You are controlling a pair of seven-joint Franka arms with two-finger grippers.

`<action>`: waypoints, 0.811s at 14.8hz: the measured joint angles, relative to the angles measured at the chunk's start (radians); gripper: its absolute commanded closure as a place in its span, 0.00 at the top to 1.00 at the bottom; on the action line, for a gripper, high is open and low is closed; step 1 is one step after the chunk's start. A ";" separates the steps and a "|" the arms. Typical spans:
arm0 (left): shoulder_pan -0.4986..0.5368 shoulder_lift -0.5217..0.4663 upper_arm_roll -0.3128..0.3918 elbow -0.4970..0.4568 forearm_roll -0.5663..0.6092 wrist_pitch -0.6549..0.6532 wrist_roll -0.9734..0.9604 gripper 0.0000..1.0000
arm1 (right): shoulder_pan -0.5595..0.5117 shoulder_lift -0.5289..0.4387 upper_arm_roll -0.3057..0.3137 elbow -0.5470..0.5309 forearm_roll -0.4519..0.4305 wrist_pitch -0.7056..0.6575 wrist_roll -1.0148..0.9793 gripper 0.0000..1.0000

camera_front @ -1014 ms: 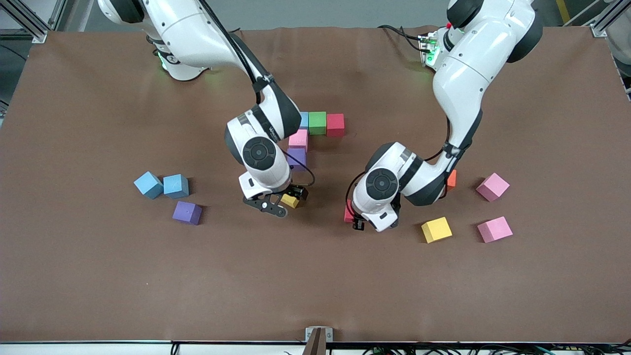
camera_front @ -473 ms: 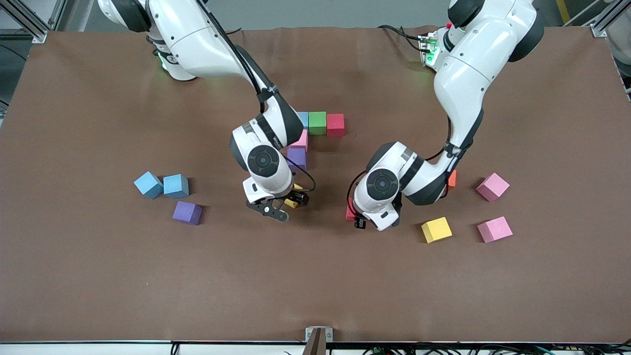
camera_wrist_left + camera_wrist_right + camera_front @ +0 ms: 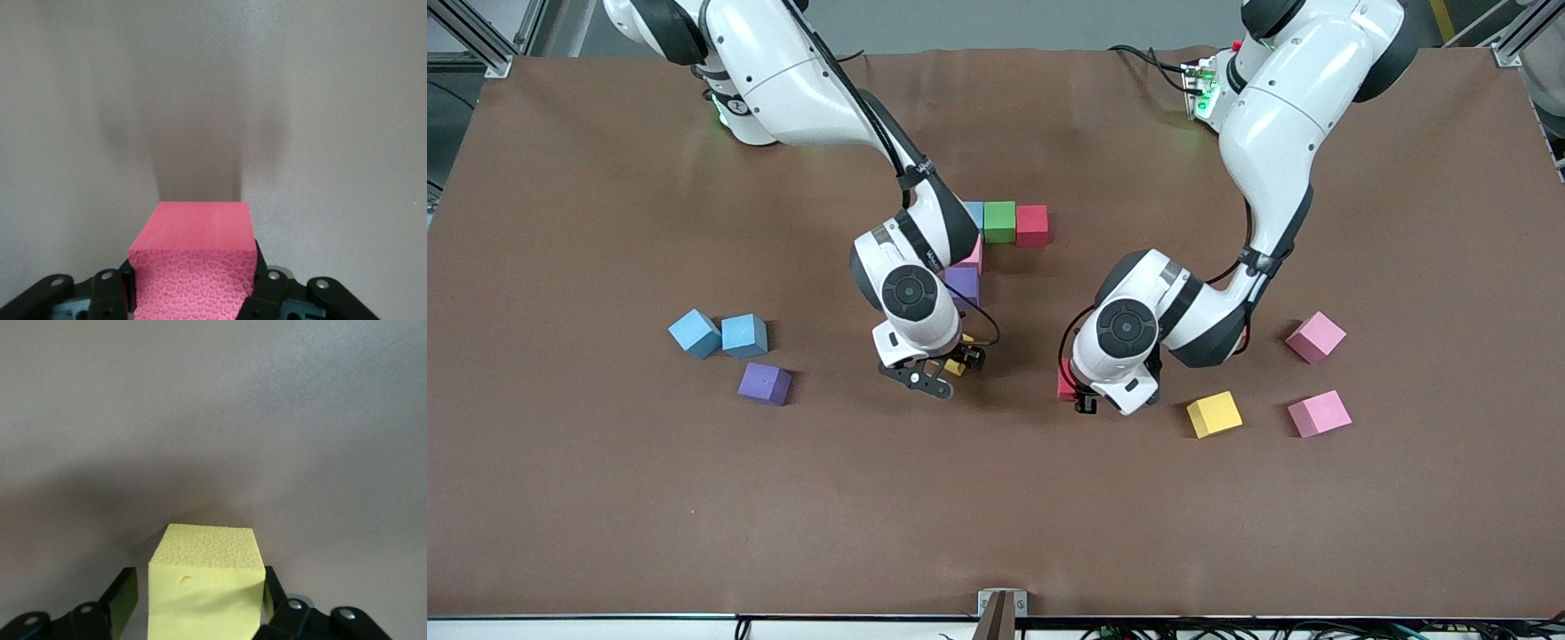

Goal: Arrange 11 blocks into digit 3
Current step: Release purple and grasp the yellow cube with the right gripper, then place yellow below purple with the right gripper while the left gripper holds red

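Now | right gripper (image 3: 958, 364) closing on yellow block (image 3: 203, 583) | left gripper (image 3: 1073, 391) clamping red block (image 3: 195, 267), above table (image 3: 605, 498)

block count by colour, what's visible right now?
blue: 3
purple: 2
pink: 3
yellow: 2
red: 2
green: 1
total: 13

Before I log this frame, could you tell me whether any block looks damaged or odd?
Only one: the yellow block between the right pincer's open fingers has a small round dent on the face toward the wrist camera. Nothing else stands out.
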 measured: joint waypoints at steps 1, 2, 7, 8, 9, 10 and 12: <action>0.000 -0.004 -0.001 0.000 0.000 -0.001 -0.018 0.01 | 0.001 0.000 0.001 -0.003 0.000 0.000 0.000 0.43; 0.000 -0.007 -0.002 0.000 0.000 -0.001 -0.033 0.01 | 0.002 -0.002 0.001 -0.003 0.000 0.001 0.000 0.38; -0.002 -0.051 -0.014 0.001 -0.001 -0.004 -0.088 0.01 | 0.005 -0.004 0.001 -0.003 0.000 -0.004 -0.133 0.37; -0.002 -0.063 -0.021 -0.001 -0.001 -0.012 -0.102 0.01 | 0.006 -0.005 0.002 -0.004 0.000 -0.004 -0.168 0.37; -0.002 -0.075 -0.026 -0.007 -0.001 -0.022 -0.107 0.01 | 0.006 -0.005 0.003 -0.004 0.000 -0.005 -0.191 0.37; -0.002 -0.087 -0.029 -0.018 -0.001 -0.029 -0.114 0.01 | 0.009 -0.006 0.003 -0.005 0.000 -0.005 -0.209 0.37; -0.002 -0.106 -0.031 -0.043 -0.001 -0.034 -0.117 0.01 | 0.019 -0.009 0.004 -0.010 -0.001 -0.007 -0.258 0.37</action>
